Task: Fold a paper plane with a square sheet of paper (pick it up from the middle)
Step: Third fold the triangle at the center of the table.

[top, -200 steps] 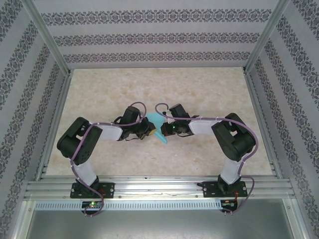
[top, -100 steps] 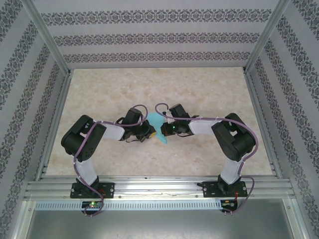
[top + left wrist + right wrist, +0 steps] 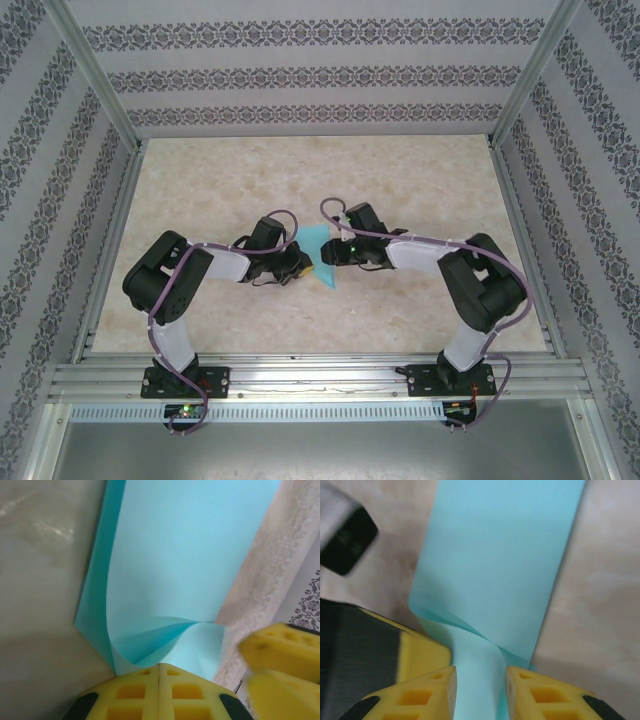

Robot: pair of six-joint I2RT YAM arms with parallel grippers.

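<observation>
Left claw clamps the square sheet of paper, right claw stands parted astride it; judged light, floppy, best pinched mid-edge.

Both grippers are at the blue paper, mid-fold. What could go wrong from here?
The left gripper is shut on a buckled edge of the thin turquoise-blue sheet of paper; pulling could tear or crease it there.
The right gripper has its fingers apart around the paper, so the sheet may slip out or sag.
Both grippers sit close together; they could collide.
</observation>
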